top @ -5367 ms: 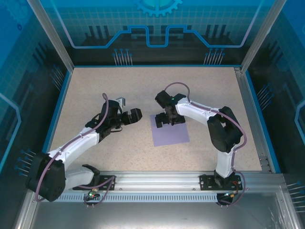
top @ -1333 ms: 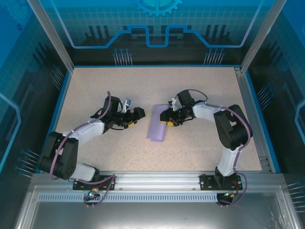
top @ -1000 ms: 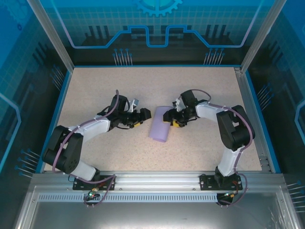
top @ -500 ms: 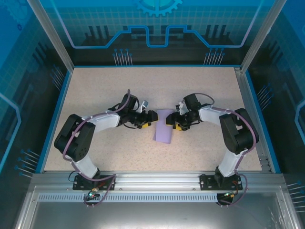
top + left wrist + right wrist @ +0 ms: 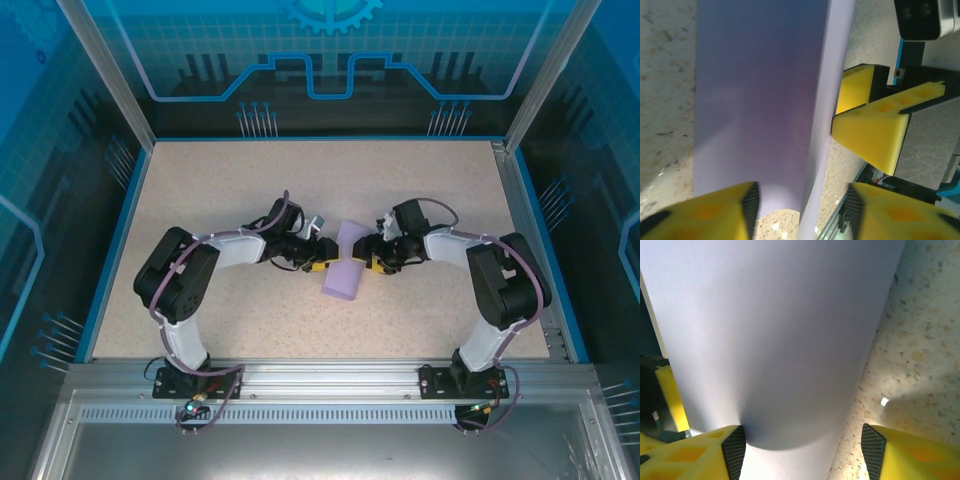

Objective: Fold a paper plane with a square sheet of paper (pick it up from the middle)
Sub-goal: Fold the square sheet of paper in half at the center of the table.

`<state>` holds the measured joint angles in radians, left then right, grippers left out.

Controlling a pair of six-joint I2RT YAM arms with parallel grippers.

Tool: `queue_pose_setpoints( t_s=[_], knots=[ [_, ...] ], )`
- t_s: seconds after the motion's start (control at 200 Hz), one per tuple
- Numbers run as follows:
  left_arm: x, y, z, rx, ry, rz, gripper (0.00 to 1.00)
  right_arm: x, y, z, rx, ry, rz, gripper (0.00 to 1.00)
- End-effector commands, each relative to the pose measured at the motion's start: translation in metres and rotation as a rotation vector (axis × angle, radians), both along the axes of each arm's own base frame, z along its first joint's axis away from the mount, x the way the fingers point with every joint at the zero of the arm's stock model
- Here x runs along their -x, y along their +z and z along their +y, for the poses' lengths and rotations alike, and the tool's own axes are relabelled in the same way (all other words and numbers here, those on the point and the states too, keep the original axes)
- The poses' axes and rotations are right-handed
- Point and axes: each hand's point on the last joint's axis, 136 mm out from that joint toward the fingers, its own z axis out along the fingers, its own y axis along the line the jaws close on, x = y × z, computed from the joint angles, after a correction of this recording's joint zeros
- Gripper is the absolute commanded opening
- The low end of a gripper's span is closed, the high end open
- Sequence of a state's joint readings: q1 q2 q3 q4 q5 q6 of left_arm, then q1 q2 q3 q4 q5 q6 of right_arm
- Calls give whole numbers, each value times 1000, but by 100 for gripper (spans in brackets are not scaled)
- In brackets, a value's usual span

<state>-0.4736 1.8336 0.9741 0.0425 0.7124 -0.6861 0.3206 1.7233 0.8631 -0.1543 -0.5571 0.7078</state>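
The square sheet of paper (image 5: 345,275) is lavender and bent into a raised curl at the table's middle. My left gripper (image 5: 325,264) lies low at its left side and my right gripper (image 5: 372,258) at its right, facing each other. In the left wrist view the doubled paper (image 5: 760,100) runs between my left gripper's (image 5: 802,210) parted jaws, clear of the right pad; the right gripper's yellow fingers (image 5: 875,135) sit just beyond. In the right wrist view the curl (image 5: 775,330) bulges between my right gripper's (image 5: 802,450) wide jaws, with table showing beside the right pad.
The speckled beige table (image 5: 250,180) is ringed by a blue rim, with an aluminium rail (image 5: 330,375) along the near edge where both arm bases are bolted. Both arms stretch inward and low across the middle.
My left arm has swung right up to the paper and its jaws have narrowed around the paper's left side. The paper has drawn in narrower and stands higher. The right gripper has barely moved.
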Motion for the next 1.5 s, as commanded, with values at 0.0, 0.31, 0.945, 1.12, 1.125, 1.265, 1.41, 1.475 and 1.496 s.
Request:
queue_pose_setpoints(
  t_s=[0.0,0.31,0.945,1.12,1.125,1.265,1.41,1.475,1.496],
  knots=[
    [-4,7,-11,43,-28,-12,42,0,2,-2,-26,-22,4,66],
    [-12,5,-12,28,-17,-24,8,4,7,3,-84,-17,-5,67],
    [-20,2,-6,-11,-15,-34,7,-1,-1,16,-92,29,-13,62],
    [-22,1,-2,-15,-4,-31,7,-2,0,21,-117,49,-23,64],
    [-22,1,-1,-15,-2,-30,7,-2,1,21,-118,49,-24,64],
    [-25,0,2,-13,7,-25,7,-3,6,23,-135,55,-49,62],
    [-29,2,5,-12,14,-26,8,-3,8,26,-154,66,-64,62],
    [-29,2,5,-9,12,-24,8,-4,9,27,-163,67,-64,62],
    [-29,2,5,-8,10,-21,9,-4,8,27,-163,65,-63,62]
  ],
)
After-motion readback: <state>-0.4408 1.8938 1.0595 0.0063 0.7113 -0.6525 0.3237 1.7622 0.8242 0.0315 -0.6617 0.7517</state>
